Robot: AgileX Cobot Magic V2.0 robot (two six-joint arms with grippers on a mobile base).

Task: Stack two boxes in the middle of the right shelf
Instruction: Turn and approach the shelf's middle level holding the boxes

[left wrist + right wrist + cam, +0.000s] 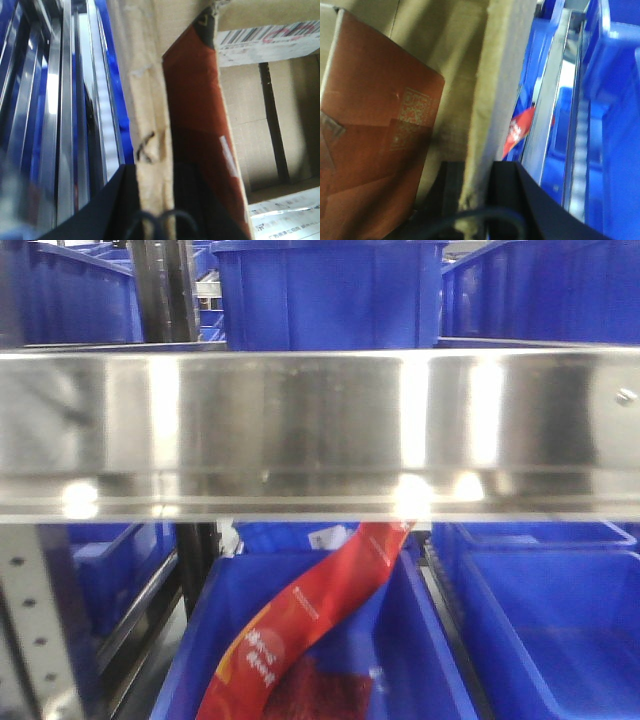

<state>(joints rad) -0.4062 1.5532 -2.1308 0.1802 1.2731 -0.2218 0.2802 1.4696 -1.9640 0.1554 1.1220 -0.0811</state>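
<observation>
Left wrist-mounted view: the left gripper [152, 205] has its 2 black fingers either side of a cardboard wall, closed onto it. This is the box [146, 100], open-topped, with a red-brown carton [200, 130] and a barcode label [270, 37] inside. Right wrist view: the right gripper [480, 192] is clamped the same way on another wall, I take it the opposite one. So the box hangs between both arms, just beside the steel rack. Bright rails and blue plastic run past its outer faces in both wrist views.

Front view: the box is not in it. The broad shiny rail of the right shelf middle [320, 430] fills the frame edge to edge. Blue bins [330, 290] stand above the rail and more sit below, 1 holding a red packet [310, 610]. No second box seen anywhere.

Step in hand, as I read it: carry the box onto the level and set it down. To do it well:
- Hold both arms level and matched, so the thin walls do not fold or tear.
- Lift the bottom clear of the rail lip before pushing in.
- Release only once it rests flat.

Blue bins appear to crowd the level, so free room is uncertain.

Room: warehouse-like racking, perforated steel uprights [30, 620], hard glare on the metal.
</observation>
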